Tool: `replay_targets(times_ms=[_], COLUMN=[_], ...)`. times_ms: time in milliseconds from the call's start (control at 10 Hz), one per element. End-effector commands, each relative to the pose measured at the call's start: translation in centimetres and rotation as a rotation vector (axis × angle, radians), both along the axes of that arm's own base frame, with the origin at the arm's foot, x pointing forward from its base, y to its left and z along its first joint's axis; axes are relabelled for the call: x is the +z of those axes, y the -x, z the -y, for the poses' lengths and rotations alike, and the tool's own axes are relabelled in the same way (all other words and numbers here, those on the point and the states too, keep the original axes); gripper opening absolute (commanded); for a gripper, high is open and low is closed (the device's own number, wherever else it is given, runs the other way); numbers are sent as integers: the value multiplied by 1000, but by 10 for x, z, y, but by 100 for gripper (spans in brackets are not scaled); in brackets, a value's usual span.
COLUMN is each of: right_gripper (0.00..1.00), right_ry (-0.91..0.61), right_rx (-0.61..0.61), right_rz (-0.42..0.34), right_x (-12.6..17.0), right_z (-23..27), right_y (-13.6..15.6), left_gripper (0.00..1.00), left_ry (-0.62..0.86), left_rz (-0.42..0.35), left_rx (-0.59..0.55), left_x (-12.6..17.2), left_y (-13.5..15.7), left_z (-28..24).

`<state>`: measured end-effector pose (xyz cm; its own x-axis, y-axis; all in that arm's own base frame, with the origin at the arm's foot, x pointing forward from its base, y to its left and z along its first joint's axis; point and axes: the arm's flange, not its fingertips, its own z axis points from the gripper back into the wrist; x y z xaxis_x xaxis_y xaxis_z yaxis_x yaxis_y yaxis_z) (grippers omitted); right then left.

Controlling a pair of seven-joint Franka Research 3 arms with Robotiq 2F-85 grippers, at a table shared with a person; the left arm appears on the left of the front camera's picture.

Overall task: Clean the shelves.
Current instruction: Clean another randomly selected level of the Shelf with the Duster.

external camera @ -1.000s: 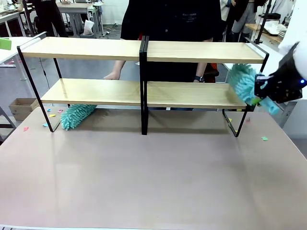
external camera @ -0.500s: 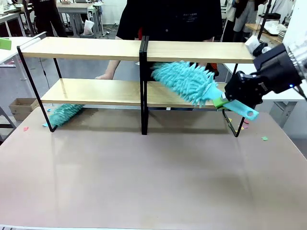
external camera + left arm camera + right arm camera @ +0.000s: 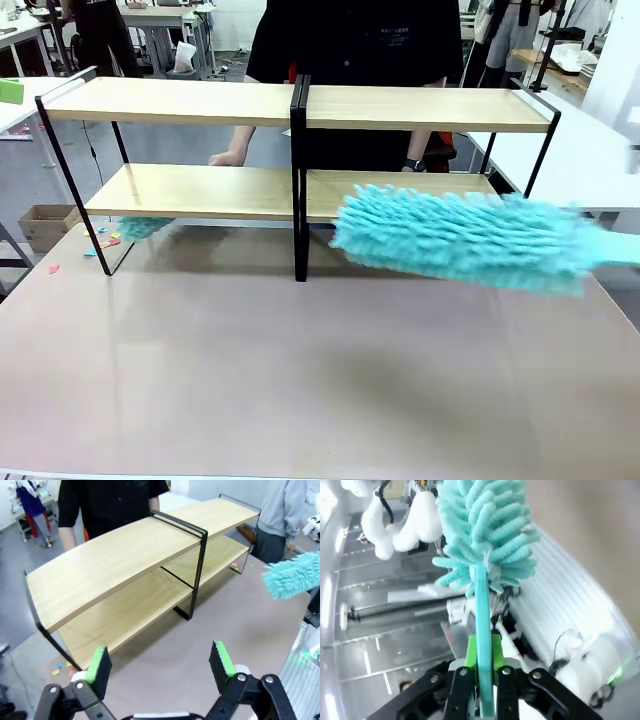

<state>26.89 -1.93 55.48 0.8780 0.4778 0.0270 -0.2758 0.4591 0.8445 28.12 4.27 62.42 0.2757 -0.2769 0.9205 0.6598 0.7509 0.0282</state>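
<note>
The shelves (image 3: 300, 105) stand across the far half of the table, two light-wood tiers in black frames; they also appear as the shelves (image 3: 135, 555). A fluffy teal duster (image 3: 460, 240) hangs blurred in front of the lower right board, its handle running off the right edge. My right gripper (image 3: 482, 670) is shut on that handle, with the duster head (image 3: 485, 530) above it. My left gripper (image 3: 160, 662) is open and holds nothing, over the table before the rack's left end. The same duster (image 3: 292, 575) shows at the right there.
A second teal duster (image 3: 145, 227) pokes out under the lower left board. Coloured paper scraps (image 3: 103, 241) lie by the left frame leg. A person in black (image 3: 350, 40) stands behind the rack, one hand (image 3: 228, 158) near the lower board. The tabletop (image 3: 300, 380) stretches in front.
The held duster has swept from the lower right shelf out over the table toward the camera, and the right gripper has left the front view. The second duster has slid back under the left shelf.
</note>
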Motion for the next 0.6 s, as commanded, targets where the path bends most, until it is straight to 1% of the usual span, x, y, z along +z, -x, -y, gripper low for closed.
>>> replay_targets(times_ms=[0, 100, 200, 300, 400, 500], right_gripper=[12, 12, 12, 12, 12, 12], right_ry=[39, -8, 6, 6, -36, -26], right_rx=[91, 93, 172, 181, 22, -14], right_rz=[5, -9, -47, -95, -120, -138], right_x=[13, 10, 3, -5, -11, -18], right_z=[56, 84, 112, 140, 166, 181], right_y=[21, 34, 50, 64, 72, 81], left_gripper=[100, 100, 100, 100, 100, 100], left_ry=[-1, -1, -1, -1, -1, -1], left_rz=[-3, -3, -3, -3, -3, -3], left_rx=[-4, -4, -4, -4, -4, -4], left_x=[0, 0, 0, 0, 0, 0], left_y=[0, 0, 0, 0, 0, 0], left_z=[0, 0, 0, 0, 0, 0])
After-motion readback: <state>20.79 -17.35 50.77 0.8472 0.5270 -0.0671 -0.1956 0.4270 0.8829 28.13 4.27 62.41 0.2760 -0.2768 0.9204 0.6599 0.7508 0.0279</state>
